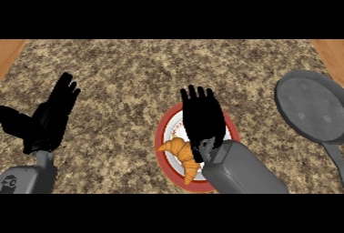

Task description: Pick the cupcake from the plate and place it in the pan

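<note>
The red-rimmed plate sits on the speckled stone counter, low in the view and a little right of centre. What lies on it looks like a golden croissant, not a cupcake; it rests on the plate's 7 o'clock side, with its tail reaching the rim at 6 o'clock. The right hand hangs over the plate's middle with its fingers straight, slightly spread and pointing to 12 o'clock. It holds nothing, and its heel is just beside the croissant's right edge. Whether anything lies beneath it cannot be told. The dark grey pan stands at 3 o'clock from the plate, well apart, with its handle running toward 5 o'clock. At 9 o'clock the left hand rests open with its fingers up.
</note>
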Controlling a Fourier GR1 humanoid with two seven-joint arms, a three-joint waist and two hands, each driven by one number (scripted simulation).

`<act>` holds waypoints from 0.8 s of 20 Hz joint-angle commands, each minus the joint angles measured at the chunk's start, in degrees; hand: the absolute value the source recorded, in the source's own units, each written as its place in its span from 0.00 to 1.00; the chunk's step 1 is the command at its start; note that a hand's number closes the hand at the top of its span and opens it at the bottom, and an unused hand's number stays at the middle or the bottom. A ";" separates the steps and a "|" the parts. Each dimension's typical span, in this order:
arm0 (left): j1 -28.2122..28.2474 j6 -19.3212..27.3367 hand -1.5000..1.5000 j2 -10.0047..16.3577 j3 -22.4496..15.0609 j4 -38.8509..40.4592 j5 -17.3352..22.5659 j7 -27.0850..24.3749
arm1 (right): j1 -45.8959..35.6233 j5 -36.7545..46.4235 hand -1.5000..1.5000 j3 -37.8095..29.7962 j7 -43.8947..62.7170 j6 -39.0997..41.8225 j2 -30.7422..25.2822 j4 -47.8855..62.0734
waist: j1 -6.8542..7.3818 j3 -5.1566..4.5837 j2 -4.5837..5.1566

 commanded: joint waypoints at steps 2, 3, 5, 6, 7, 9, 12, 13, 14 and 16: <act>-2.55 -1.09 0.50 0.07 2.14 1.52 -0.10 0.83 | -1.78 3.51 0.00 -3.02 -0.56 0.16 2.00 5.19 | -0.07 0.01 0.03; 2.49 -2.16 0.50 0.00 2.17 -0.55 -0.01 -1.37 | -0.77 4.30 0.00 -2.91 -2.43 -1.45 1.18 6.67 | 0.11 0.01 0.02; -1.54 -1.12 0.50 0.02 1.34 -3.08 0.11 5.20 | -3.75 1.73 0.00 -3.55 -1.11 -4.34 2.19 10.69 | 0.26 0.02 0.04; -2.20 0.44 0.50 -3.28 -0.39 2.29 -3.13 -0.45 | -1.14 3.47 0.00 0.19 -0.92 -5.84 2.20 8.79 | -0.04 0.01 0.05; -2.90 -1.22 0.50 -0.19 3.26 0.94 -0.16 2.59 | 1.02 4.74 0.00 -2.49 -6.44 -7.73 0.87 11.11 | -0.04 0.02 0.06; -2.41 -0.44 0.50 -1.28 1.51 -0.65 -2.45 3.76 | -1.48 4.58 0.00 -3.53 -4.82 -4.99 2.22 12.85 | -0.01 0.01 0.02; -3.42 -2.16 0.50 -1.06 3.34 0.23 -0.85 3.39 | -2.69 3.76 0.00 -1.92 -3.04 -7.30 2.24 15.85 | 0.07 0.01 0.05; -0.85 -1.29 0.50 -4.16 0.33 1.95 -3.42 -1.45 | -2.48 3.27 0.00 -0.41 -4.49 -10.84 2.24 18.71 | 0.18 0.00 0.10; -0.46 -1.28 0.50 -4.39 -0.01 1.67 -4.29 -1.66 | -4.91 2.15 0.00 -2.86 -4.97 -9.49 2.24 19.39 | 0.17 0.01 0.07; -1.23 -0.25 0.50 -3.78 0.95 -1.06 -4.27 2.64 | -0.90 6.31 0.00 -4.41 -10.40 -8.88 0.64 17.45 | -0.08 0.02 0.00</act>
